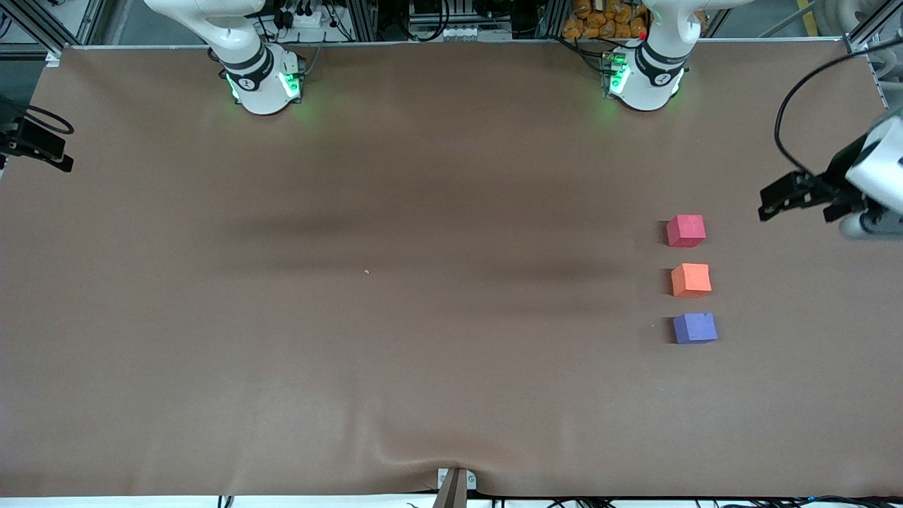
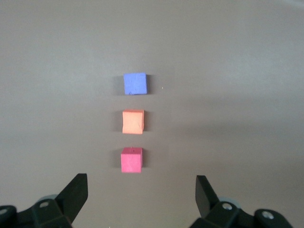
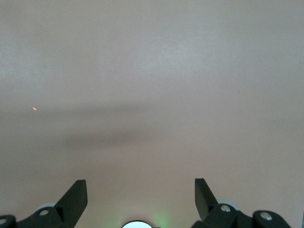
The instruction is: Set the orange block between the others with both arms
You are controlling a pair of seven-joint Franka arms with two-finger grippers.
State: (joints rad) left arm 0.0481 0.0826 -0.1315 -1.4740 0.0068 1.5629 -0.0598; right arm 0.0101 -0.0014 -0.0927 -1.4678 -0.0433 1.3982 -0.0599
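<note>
Since orange block [image 1: 691, 279] already sits between red-pink cube [image 1: 686, 231] & purple cube [image 1: 695, 328], placement looks done: left gripper [image 2: 141, 192] hangs spread near red-pink cube, right gripper [image 3: 140, 192] spread over bare table [image 1: 353, 353], both empty; next = retract only.

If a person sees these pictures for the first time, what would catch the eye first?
First, three small cubes in a line near the left arm's end of the brown table: the red-pink cube farthest from the front camera, the orange block between, the purple cube nearest. Next, the left gripper, empty with open fingers, above the table beside the red-pink cube. The right gripper, also open, waits over bare table.
</note>
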